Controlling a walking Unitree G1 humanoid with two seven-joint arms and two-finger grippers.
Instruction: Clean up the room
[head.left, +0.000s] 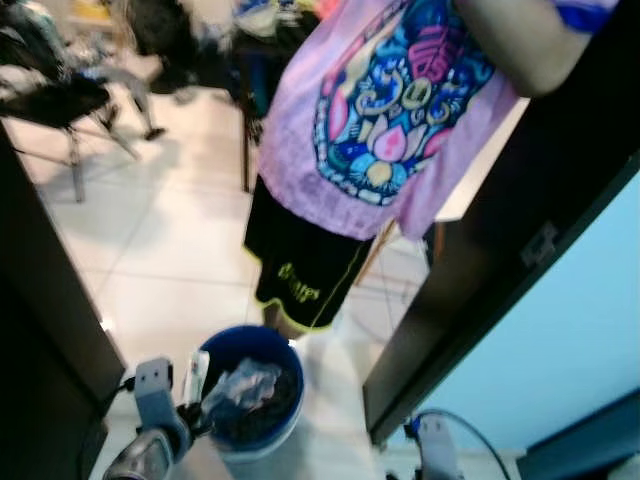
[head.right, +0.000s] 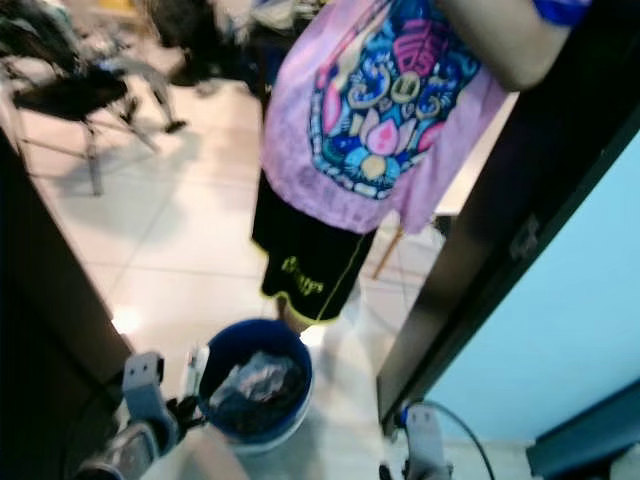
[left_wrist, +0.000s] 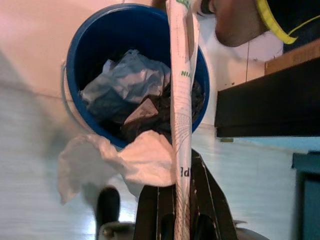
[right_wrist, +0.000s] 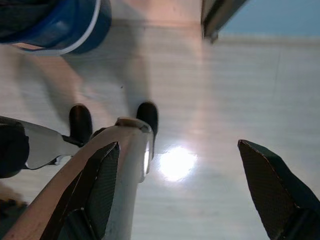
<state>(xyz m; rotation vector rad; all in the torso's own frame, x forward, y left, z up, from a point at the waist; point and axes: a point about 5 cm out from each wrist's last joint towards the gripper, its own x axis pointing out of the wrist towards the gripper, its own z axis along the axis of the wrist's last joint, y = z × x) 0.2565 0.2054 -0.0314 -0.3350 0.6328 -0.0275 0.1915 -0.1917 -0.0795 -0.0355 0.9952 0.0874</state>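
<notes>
Blue bucket (head.left: 262, 425) holds crumpled waste; a white, perhaps paper, tube (left_wrist: 181, 100) is held over its rim.

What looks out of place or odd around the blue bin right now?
A crumpled white tissue hangs outside the blue bin, held by the left gripper rather than inside with the other trash. The left gripper holds a long white wrapper over the bin. A person stands very close behind the bin.

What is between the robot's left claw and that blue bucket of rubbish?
Nothing separate: the left gripper holds a long white wrapper and a crumpled tissue, which reach over the blue bucket's rim in the left wrist view.
</notes>
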